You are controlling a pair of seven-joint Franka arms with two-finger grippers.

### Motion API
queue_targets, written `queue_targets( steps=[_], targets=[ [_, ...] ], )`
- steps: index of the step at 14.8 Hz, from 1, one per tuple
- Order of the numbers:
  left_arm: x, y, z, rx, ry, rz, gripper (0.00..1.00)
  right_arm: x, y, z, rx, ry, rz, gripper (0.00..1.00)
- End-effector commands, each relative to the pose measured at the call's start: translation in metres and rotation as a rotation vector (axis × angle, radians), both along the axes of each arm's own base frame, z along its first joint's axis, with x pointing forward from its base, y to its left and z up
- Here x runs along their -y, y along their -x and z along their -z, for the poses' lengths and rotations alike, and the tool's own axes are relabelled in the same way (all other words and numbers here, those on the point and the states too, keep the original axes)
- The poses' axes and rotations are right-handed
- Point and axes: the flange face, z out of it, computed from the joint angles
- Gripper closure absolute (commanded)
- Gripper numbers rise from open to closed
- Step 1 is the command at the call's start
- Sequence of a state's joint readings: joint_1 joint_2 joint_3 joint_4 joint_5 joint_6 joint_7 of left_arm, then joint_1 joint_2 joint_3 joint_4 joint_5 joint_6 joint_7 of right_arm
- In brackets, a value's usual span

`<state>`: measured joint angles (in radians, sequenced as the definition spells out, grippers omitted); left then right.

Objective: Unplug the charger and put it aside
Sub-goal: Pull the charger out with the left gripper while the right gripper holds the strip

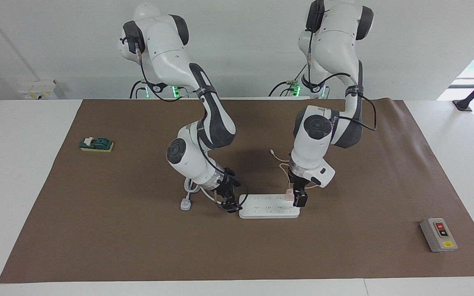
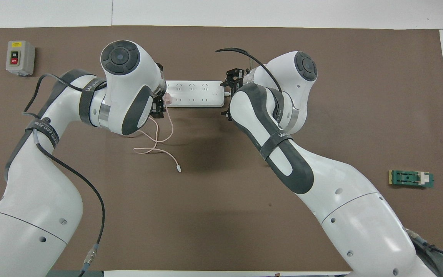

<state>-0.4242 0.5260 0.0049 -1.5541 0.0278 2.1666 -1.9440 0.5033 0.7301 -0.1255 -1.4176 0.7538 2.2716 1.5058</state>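
The pale pink charger (image 1: 289, 195) is plugged into the white power strip (image 1: 268, 209) at the end toward the left arm. Its thin pink cable (image 1: 280, 163) trails toward the robots. In the overhead view the charger (image 2: 167, 99) shows at the edge of the left arm, with the cable (image 2: 156, 148) looped on the mat. My left gripper (image 1: 296, 198) is down at the charger and right against it. My right gripper (image 1: 231, 201) is low at the strip's cord end. In the overhead view it (image 2: 229, 93) is open and straddles that end of the strip (image 2: 194, 94).
A grey box with red and black buttons (image 1: 438, 234) stands toward the left arm's end. A green block on a yellow pad (image 1: 96, 144) lies toward the right arm's end. The strip's thick white cord and plug (image 1: 185, 204) lie beside the right gripper. A brown mat (image 1: 138, 246) covers the table.
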Motion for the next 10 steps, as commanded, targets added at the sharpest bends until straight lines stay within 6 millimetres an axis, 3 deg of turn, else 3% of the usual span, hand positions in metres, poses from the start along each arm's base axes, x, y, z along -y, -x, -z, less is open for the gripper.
queue_targets(
  steps=[1,6,10],
  targets=[
    [0.000,-0.003,0.004,0.007,-0.018,-0.010,0.01,-0.007,-0.009,-0.005,0.035,-0.026,-0.008,0.00],
    [0.001,-0.001,0.028,-0.067,-0.049,-0.014,0.01,-0.016,-0.017,0.014,0.047,-0.025,-0.006,0.00],
    [0.007,-0.004,0.029,-0.077,-0.054,-0.009,0.07,-0.017,-0.018,0.014,0.048,-0.031,-0.004,0.00]
  ],
)
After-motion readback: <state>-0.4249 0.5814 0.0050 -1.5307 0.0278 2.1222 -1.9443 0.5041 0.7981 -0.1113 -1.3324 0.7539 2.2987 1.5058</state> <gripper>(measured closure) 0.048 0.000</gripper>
